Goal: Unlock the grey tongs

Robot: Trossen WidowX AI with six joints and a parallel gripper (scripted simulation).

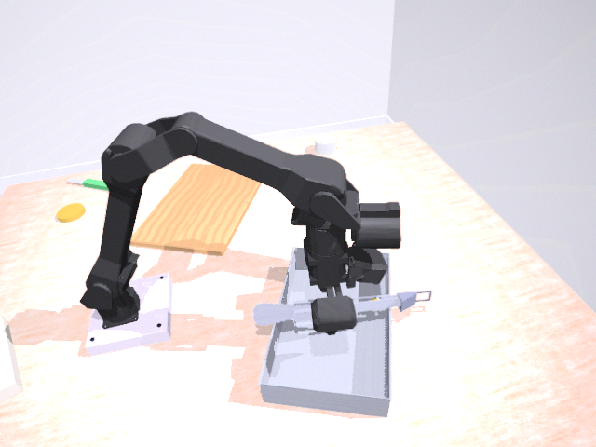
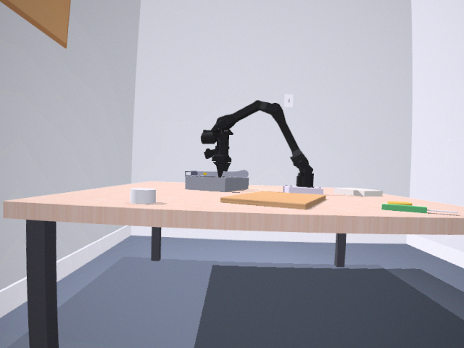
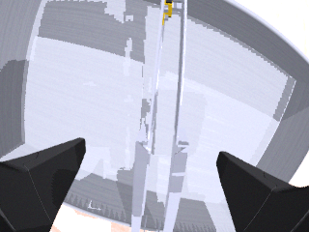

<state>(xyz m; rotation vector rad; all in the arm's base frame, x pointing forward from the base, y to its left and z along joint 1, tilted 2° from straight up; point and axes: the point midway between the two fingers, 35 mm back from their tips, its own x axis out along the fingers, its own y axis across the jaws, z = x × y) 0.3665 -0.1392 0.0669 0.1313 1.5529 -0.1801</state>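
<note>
The grey tongs point(image 1: 269, 313) point(image 2: 238, 174) point(image 3: 178, 179) lie closed and level across the roasting tin point(image 1: 324, 397) point(image 2: 206, 183). Their ends reach past its side walls. A yellow part point(image 1: 376, 299) point(image 2: 204, 173) point(image 3: 168, 10) sits near the end with the thin loop. My gripper point(image 1: 332, 312) point(image 2: 220, 175) point(image 3: 153, 153) points down over the middle of the tongs. It is open, with one finger on each side of the tongs' two arms and a gap to each. The wooden board point(image 1: 202, 207) point(image 2: 273, 198) is bare and lies apart from the tin.
A white cylinder point(image 1: 325, 145) point(image 2: 142, 196) stands beyond the board. A green-handled tool point(image 1: 95, 183) point(image 2: 404, 208) and a yellow disc point(image 1: 70, 212) point(image 2: 399, 203) lie beside the board. A pale block point(image 1: 6, 365) point(image 2: 369, 192) lies past the arm's base. The tin's walls rise around my fingers.
</note>
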